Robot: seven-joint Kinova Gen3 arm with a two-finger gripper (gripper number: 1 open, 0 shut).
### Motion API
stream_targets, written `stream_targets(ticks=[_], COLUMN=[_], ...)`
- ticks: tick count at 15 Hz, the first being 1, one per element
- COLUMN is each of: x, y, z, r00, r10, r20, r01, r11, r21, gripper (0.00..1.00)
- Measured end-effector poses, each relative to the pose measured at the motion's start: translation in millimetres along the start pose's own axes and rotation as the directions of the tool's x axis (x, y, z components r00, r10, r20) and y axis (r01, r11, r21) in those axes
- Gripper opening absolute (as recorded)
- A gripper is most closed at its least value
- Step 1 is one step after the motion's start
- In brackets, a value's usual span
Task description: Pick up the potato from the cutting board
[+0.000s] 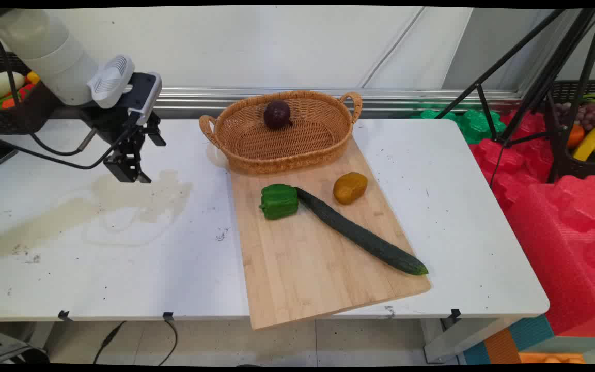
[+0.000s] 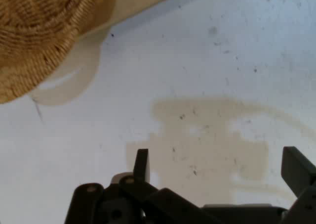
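Observation:
My gripper (image 1: 131, 173) hangs over the left part of the white table (image 1: 70, 258), well left of the wicker basket (image 1: 282, 132). Its fingers stand wide apart in the hand view, gripper (image 2: 219, 167), with only bare shadowed table between them. The basket's woven side (image 2: 39, 31) fills the hand view's upper left corner. A dark purple onion (image 1: 277, 114) lies in the basket. On the wooden cutting board (image 1: 313, 263) lie a green bell pepper (image 1: 279, 201), a long dark cucumber (image 1: 359, 232) and a brownish yellow potato (image 1: 350, 187).
A tan shadow (image 1: 137, 199) marks the table under the gripper. A dark crate of toy produce (image 1: 5, 98) sits at the far left behind the arm. Right of the table stand a black tripod (image 1: 535, 82), red foam (image 1: 561, 217) and another bin of fruit (image 1: 589, 129).

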Motion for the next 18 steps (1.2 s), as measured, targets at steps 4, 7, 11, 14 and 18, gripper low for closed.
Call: stream_targets(ticks=[4,7,11,14,18], x=[14,37,78,109,160], y=[-6,-14,-24,-30,-40], z=[-11,-23,-36,-40,-34], r00=[0.999,0.995,0.978,0.959,0.917], r10=[-0.001,-0.013,-0.069,-0.116,-0.213], r20=[-0.044,-0.101,-0.196,-0.259,-0.337], r01=[0.003,0.018,0.08,0.131,0.233], r11=[1.0,0.999,0.996,0.991,0.972], r21=[0.027,0.049,0.05,0.042,0.017], gripper=[1.0,1.0,1.0,1.0,1.0])
